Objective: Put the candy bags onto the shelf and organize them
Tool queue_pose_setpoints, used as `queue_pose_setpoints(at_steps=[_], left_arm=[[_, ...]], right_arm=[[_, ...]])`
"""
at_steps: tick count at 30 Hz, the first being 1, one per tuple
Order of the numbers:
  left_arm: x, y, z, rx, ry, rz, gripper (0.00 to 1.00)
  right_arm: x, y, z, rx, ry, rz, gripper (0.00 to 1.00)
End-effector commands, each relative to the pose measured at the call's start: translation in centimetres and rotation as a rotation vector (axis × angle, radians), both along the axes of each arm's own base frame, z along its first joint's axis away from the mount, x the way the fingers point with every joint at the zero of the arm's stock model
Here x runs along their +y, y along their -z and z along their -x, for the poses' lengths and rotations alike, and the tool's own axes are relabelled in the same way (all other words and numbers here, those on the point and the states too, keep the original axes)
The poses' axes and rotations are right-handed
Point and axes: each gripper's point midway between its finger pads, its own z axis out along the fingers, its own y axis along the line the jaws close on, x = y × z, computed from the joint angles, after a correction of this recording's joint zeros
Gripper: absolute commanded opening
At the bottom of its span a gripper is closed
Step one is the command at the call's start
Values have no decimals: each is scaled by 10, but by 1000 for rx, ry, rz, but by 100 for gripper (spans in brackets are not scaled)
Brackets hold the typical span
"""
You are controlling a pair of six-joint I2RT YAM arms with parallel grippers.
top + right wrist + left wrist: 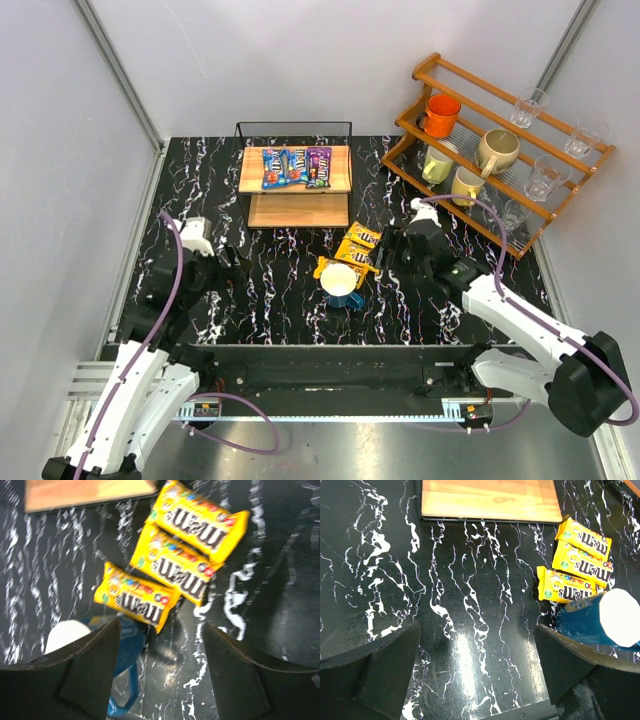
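Note:
The small wooden shelf (340, 182) stands at the table's middle back. Two blue candy bags (281, 166) and one purple candy bag (318, 164) lie on its top board. Three yellow candy bags (356, 250) lie on the black marble table in front of it, also in the right wrist view (172, 570) and the left wrist view (577, 560). My right gripper (390, 254) is open and empty just right of the yellow bags; its fingers (90, 665) straddle bare table below them. My left gripper (226, 266) is open and empty at the left.
A blue mug with a white inside (341, 283) stands against the nearest yellow bag, also in the left wrist view (600, 622). A reddish-brown slatted rack (455, 85) with mugs and glasses stands at the back right. Grey walls enclose the table.

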Motion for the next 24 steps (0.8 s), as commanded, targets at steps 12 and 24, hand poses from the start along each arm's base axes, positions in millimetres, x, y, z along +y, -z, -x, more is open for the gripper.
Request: queue_pose_setpoints(at_steps=[12, 24], left_arm=[[-11, -22, -6, -70, 56, 26, 99], [-10, -22, -6, -73, 50, 27, 99]], right_arm=[[-17, 46, -49, 55, 127, -86, 68], [-2, 83, -72, 125, 125, -117, 48]])
